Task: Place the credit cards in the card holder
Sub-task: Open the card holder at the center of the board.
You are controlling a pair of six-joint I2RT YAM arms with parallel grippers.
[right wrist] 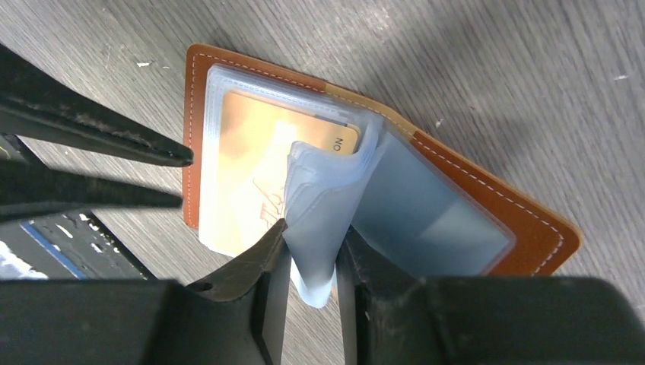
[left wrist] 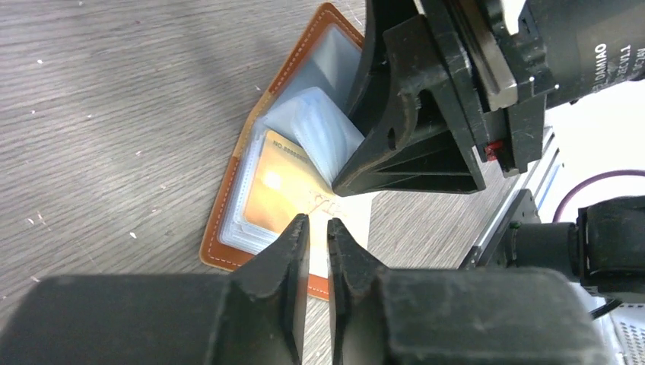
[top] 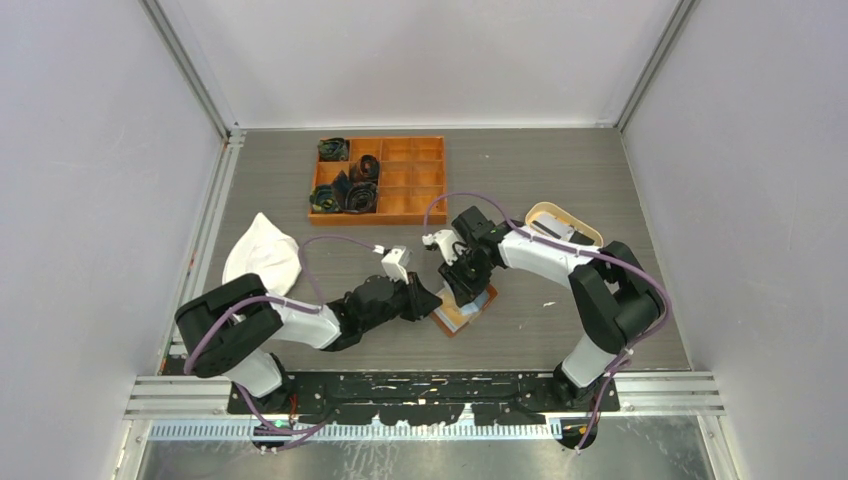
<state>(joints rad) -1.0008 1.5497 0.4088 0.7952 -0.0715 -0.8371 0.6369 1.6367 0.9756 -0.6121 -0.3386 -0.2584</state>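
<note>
The brown leather card holder [top: 458, 318] lies open on the table between the two arms. A gold and white credit card [right wrist: 243, 167] sits partly in its left clear sleeve, the white end sticking out. My right gripper [right wrist: 312, 236] is shut on the bunch of clear plastic sleeves [right wrist: 327, 198], holding them up off the left page. My left gripper [left wrist: 318, 224] hovers at the card's white end [left wrist: 346, 228]. Its jaws stand a narrow gap apart with nothing between them. In the left wrist view the right gripper's fingers [left wrist: 403, 144] cover the holder's far half.
An oval beige tray [top: 563, 222] holding something dark stands behind the right arm. An orange compartmented box [top: 378, 178] with dark items is at the back. A white cloth [top: 262, 255] lies behind the left arm.
</note>
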